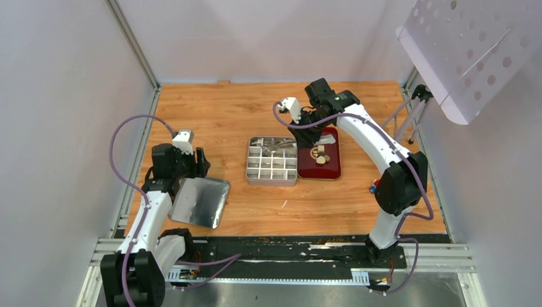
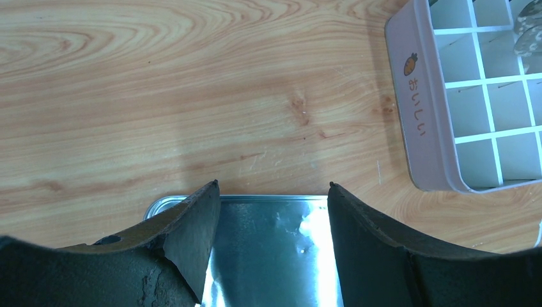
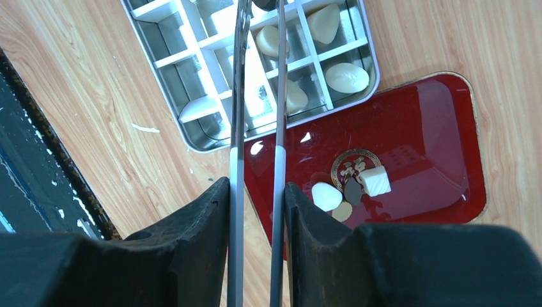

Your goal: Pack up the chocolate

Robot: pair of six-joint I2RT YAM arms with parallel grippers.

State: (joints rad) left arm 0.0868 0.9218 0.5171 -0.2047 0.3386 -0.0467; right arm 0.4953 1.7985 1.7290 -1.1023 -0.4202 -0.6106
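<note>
Over a compartmented silver tin [image 3: 185, 73] holding cream-white oval chocolate pieces [image 3: 347, 77] reach long metal tongs [image 3: 238, 128] clamped in the right gripper [image 3: 255, 188]; left gripper [image 2: 273, 192] gapes wide over shiny metal lid [image 2: 268, 249].

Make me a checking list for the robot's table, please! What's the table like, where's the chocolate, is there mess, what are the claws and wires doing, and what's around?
Surface: wooden table, bare wood between the things.
Job's things: cream chocolate pieces sit in several compartments of the tin; a few more, white and dark, lie on the red tray beside it.
Clutter: silver lid flat by the left arm; small white fleck on the wood.
Grippers: left gripper open over the lid; right gripper shut on the tongs, which reach over the tin.
Cables: purple cables loop along both arms.
Surroundings: grey walls; white perforated panel at the upper right.
</note>
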